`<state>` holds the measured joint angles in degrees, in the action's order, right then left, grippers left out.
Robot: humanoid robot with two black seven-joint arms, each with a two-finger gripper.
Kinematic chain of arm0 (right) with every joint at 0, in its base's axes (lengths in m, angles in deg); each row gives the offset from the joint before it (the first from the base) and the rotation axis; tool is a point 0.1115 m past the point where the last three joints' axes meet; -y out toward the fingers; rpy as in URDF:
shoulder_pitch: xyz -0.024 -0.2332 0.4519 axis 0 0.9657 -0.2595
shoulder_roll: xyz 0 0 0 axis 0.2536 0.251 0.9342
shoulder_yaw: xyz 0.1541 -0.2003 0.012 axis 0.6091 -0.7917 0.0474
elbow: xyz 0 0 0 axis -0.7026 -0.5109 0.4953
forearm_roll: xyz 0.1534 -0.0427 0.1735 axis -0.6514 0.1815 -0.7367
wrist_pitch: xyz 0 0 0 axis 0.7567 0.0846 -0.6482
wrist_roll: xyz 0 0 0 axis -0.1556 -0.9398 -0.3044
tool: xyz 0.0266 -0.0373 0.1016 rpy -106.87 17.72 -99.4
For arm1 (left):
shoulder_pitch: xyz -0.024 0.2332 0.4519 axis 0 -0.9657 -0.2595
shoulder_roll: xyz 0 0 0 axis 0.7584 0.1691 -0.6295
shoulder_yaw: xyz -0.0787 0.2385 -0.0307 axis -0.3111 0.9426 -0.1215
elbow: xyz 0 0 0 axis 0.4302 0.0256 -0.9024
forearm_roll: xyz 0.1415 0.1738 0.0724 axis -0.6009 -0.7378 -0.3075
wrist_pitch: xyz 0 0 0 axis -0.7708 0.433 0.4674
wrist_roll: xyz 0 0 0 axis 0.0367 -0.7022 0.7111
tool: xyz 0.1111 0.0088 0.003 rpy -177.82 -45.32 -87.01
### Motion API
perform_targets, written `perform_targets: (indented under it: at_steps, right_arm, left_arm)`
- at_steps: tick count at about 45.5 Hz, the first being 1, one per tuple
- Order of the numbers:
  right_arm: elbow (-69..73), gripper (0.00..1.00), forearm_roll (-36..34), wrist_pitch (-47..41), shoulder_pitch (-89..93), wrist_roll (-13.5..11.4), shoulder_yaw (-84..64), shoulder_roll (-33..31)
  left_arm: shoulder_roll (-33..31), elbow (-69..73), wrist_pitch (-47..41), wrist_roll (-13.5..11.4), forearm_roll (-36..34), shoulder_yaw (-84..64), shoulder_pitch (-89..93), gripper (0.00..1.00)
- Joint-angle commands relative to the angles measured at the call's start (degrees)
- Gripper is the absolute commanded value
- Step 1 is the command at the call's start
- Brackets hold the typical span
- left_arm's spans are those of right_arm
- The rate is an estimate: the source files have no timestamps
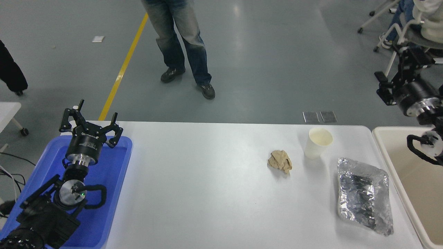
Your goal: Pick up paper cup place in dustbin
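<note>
The white paper cup (318,142) stands upright on the white table (207,193), right of centre near the far edge. The cream-beige dustbin (412,183) sits off the table's right end, partly cut by the frame. My right gripper (398,67) is open and empty, raised high at the right edge above the dustbin's far end, well away from the cup. My left gripper (90,119) is open and parked over the blue tray at the left.
A crumpled tan paper wad (280,161) lies just left of the cup. A crinkled silver foil tray (363,193) lies between cup and dustbin. A blue plastic tray (104,193) is at the left. A person (180,41) stands beyond the table; another sits at top right.
</note>
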<state>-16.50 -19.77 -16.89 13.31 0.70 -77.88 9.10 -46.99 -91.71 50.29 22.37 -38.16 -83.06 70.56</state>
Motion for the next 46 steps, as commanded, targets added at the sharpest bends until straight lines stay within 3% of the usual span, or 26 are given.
perform_targets:
  at_steps: [1, 5, 8, 22, 35, 46]
  right_arm:
    - [0.5, 1.0, -1.8, -0.5, -20.3, -9.2, -33.5, -3.3]
    - [2.1, 1.0, -1.8, -1.1, -26.6, -14.5, -43.4, -2.9]
    - [4.5, 1.0, -1.7, -2.2, -30.9, -16.8, -50.5, -2.2]
    - [15.7, 1.0, -0.9, -13.6, -47.4, -16.7, -69.7, 0.7]
    - [19.6, 1.0, -0.9, -35.6, -59.4, -16.7, -82.7, 7.5]
    - [20.0, 1.0, -0.7, -37.0, -63.2, -16.8, -84.2, 10.7]
  left_arm:
    - [0.0, 0.0, 0.0, 0.0, 0.0, 0.0, 0.0, 1.0]
    - [0.0, 0.0, 0.0, 0.1, 0.0, 0.0, 0.0, 1.0]
    - [0.0, 0.0, 0.0, 0.0, 0.0, 0.0, 0.0, 1.0]
    - [0.0, 0.0, 0.0, 0.0, 0.0, 0.0, 0.0, 1.0]
    - [0.0, 0.0, 0.0, 0.1, 0.0, 0.0, 0.0, 1.0]
    - [0.0, 0.0, 0.0, 0.0, 0.0, 0.0, 0.0, 1.0]
